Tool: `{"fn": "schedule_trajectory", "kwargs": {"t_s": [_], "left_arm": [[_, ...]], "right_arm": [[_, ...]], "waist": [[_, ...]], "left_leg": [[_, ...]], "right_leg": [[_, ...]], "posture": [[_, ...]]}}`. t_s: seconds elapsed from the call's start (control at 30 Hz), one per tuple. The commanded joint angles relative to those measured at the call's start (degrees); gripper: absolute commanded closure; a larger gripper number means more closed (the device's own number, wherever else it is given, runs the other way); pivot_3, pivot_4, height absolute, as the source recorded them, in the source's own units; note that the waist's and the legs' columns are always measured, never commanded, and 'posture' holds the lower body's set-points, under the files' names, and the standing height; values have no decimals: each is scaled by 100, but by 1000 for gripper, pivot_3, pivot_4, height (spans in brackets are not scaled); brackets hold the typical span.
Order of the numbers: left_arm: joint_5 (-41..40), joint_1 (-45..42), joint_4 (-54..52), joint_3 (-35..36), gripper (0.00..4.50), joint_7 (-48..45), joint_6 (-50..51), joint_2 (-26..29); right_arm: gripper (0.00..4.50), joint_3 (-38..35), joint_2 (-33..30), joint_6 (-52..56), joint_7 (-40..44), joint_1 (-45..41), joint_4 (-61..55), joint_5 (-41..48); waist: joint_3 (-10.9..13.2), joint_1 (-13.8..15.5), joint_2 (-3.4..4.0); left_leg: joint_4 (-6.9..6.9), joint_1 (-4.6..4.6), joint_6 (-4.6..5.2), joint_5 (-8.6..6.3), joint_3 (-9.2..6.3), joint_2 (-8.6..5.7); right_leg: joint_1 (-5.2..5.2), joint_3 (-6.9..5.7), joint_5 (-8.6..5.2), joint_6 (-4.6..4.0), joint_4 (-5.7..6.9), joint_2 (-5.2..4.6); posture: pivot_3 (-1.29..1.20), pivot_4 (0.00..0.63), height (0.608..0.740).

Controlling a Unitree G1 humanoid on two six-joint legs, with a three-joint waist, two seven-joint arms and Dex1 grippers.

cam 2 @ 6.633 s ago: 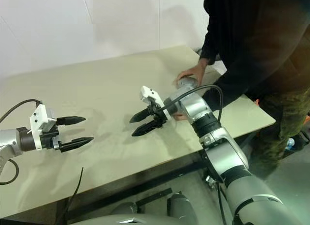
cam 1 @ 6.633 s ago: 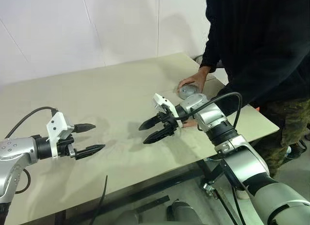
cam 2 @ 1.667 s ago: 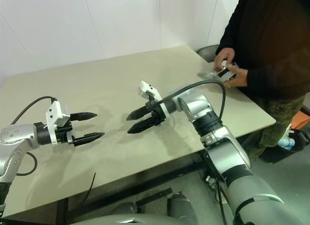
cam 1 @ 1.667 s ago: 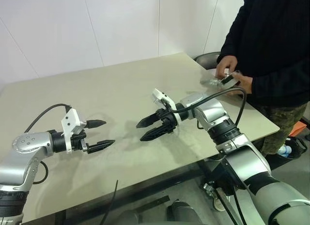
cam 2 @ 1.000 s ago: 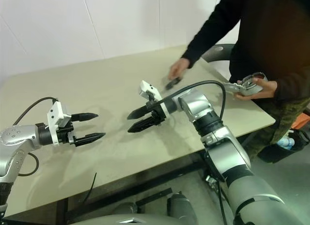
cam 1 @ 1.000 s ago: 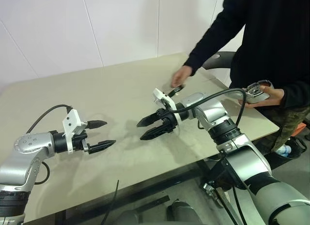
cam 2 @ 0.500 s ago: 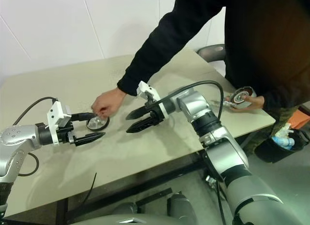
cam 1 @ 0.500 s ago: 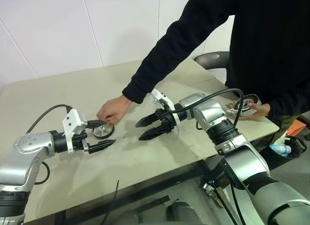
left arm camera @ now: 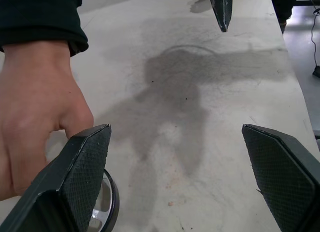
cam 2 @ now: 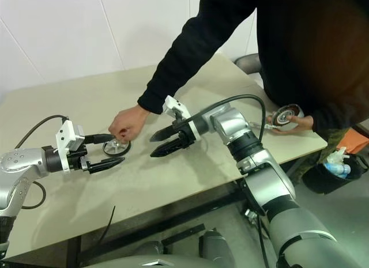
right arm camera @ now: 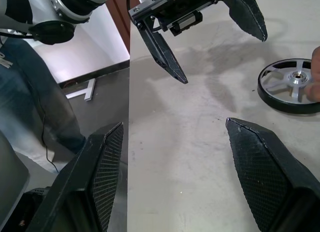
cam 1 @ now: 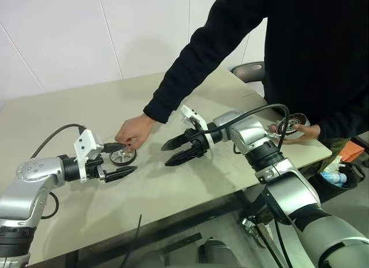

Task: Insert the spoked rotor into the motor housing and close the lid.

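Spoked rotor: black rim, silver hub.

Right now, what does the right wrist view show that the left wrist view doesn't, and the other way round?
Right wrist view: the spoked rotor lying flat with its spokes and hub plain, and the left hand open beside it. Left wrist view: the person's hand and dark sleeve cuff close up, with just a bit of the rotor's rim below them. Both: the rotor on the table, with the person's fingers at it.
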Motion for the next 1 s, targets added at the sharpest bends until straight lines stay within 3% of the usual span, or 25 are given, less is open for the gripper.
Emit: {"fn": "schedule_trajectory", "kwargs": {"t_s": [0.03,0.6,0.73,1.0], "left_arm": [[28,-187,-22,12,43,-46,-104,62],[32,-175,-37,141,43,-120,-102,86],[52,-96,-64,205,43,-66,-101,112],[-33,13,-192,306,43,-22,-14,134]], "right_arm": [[1064,-192,-17,-27,29,-177,-122,90],[1064,-216,9,-90,151,-289,-19,117],[1064,59,-110,-646,328,-137,37,-221],[1064,-237,-18,-152,314,-314,-24,105]], "waist": [[0,0,0],[0,-1,0],[0,-1,0],[0,0,0]], "left_leg": [[0,0,0,0,0,0],[0,-1,0,0,0,0],[0,-1,0,0,0,0],[0,-1,0,0,-1,0]], "right_leg": [[0,0,0,0,0,0],[0,0,0,0,0,-1],[-1,0,0,0,0,-1],[-1,0,0,0,0,-1]], "posture": [[0,0,740],[0,0,740],[0,0,740],[0,0,740]]}}
